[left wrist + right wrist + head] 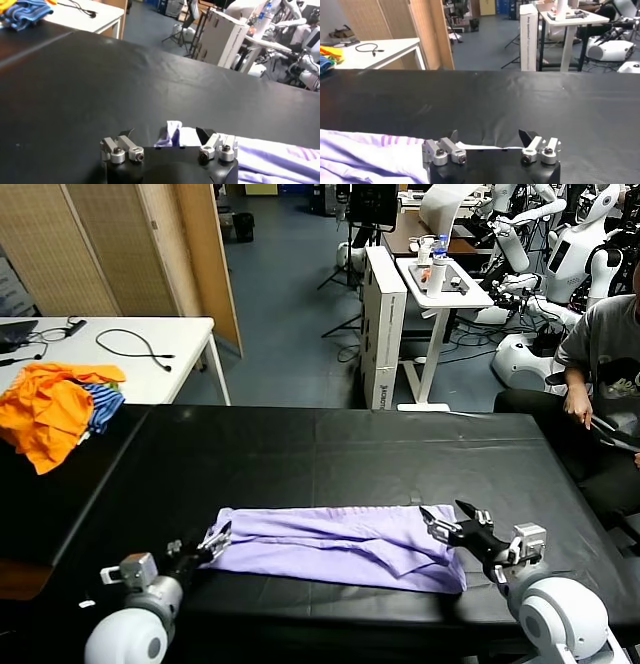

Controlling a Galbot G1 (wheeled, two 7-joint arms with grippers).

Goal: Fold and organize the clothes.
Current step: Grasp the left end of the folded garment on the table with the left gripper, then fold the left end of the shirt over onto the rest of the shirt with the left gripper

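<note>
The pale lavender T-shirt [340, 546] lies folded into a long strip across the near part of the black table [330, 454]. My left gripper [208, 542] is open at the strip's left end. In the left wrist view [165, 134] a bunched corner of the shirt [172, 136] lies between the wide-apart jaws. My right gripper [450, 520] is open at the strip's right end. In the right wrist view [489, 136] a thin pale edge of the shirt [480, 147] lies between the jaws, and the rest of the shirt spreads to one side. The printed graphic is mostly hidden.
An orange and blue-striped garment pile [55, 409] sits at the table's far left corner. Behind it stands a white table [150, 349] with a cable. A seated person [600, 364] is at the right edge. A white cart [440, 284] stands beyond the table.
</note>
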